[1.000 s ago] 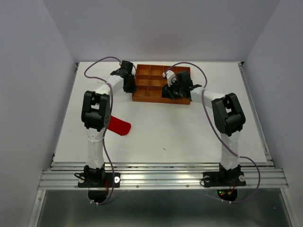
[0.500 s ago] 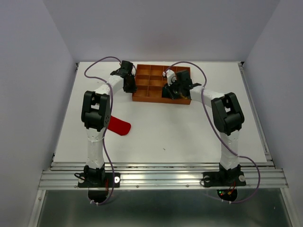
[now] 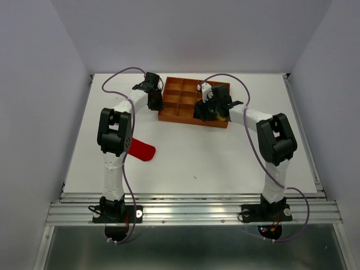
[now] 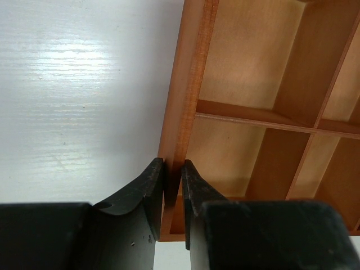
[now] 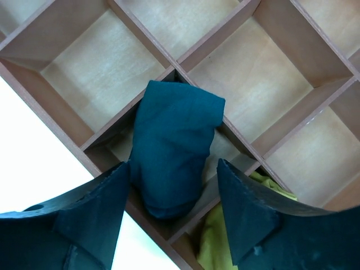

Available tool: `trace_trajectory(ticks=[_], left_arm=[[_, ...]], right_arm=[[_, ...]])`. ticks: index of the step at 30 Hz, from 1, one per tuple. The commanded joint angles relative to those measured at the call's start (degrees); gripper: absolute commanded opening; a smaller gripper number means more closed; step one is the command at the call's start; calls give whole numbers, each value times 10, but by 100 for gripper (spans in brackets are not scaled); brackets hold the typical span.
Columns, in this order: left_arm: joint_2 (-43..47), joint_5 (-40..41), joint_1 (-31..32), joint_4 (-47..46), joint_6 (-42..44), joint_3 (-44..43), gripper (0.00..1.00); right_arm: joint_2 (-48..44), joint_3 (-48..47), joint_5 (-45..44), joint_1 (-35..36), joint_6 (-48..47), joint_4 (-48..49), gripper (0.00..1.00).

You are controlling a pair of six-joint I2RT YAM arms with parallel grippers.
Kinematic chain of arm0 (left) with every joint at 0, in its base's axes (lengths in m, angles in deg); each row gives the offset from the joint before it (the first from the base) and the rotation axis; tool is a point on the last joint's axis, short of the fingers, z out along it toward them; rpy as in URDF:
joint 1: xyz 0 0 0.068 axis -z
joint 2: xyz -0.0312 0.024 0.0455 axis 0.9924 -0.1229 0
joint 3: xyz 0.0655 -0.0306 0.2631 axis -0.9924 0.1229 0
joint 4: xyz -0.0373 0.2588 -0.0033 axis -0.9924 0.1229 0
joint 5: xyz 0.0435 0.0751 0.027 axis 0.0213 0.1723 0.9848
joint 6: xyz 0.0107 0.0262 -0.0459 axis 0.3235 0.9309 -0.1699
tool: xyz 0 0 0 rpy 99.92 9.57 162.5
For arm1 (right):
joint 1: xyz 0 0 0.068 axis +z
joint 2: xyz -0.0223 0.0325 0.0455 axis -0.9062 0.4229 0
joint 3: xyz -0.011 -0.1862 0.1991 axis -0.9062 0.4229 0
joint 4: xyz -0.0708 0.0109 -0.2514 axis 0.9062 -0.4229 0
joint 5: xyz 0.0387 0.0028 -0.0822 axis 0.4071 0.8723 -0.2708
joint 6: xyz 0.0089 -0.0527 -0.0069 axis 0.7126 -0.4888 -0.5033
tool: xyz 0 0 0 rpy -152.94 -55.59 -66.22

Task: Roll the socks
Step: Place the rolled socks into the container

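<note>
The white table [image 3: 225, 157] sits between pale walls [image 3: 34, 84]. The left gripper [image 4: 172, 169] pinches the tray [image 4: 192, 84] wall, with the red sock [image 3: 142, 150] closer to the robot. The right gripper [image 5: 173, 164] is spread wide, holding nothing. The teal sock [image 5: 174, 135] lies between its fingers and the yellow sock [image 5: 216, 239] just beside.

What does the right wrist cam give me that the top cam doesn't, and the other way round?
Right wrist only: the dark teal sock, rolled into a bundle, in a compartment of the tray, between the open fingers of the right gripper.
Top only: the red sock, flat on the table beside the left arm, and the left gripper at the tray's left wall.
Both: the tray, the right gripper over it, and the yellow sock, which is only a sliver from above.
</note>
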Motion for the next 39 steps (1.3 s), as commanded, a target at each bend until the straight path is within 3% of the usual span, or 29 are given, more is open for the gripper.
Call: trace_trajectory(ticks=[1, 6, 13, 33, 39], left_arm=[[-5, 2, -3, -20, -19, -3, 0], [-5, 1, -4, -19, -20, -4, 0], [-8, 2, -3, -18, -21, -6, 0], [-10, 3, -4, -17, -19, -4, 0], [-13, 3, -4, -17, -19, -5, 0]], right_arm=[[-27, -2, 6, 3, 23, -24, 72], [-35, -15, -7, 3, 40, -8, 77], [-39, -28, -16, 15, 64, 6, 69], [24, -84, -132, 37, 100, 21, 65], [38, -96, -122, 42, 101, 23, 63]])
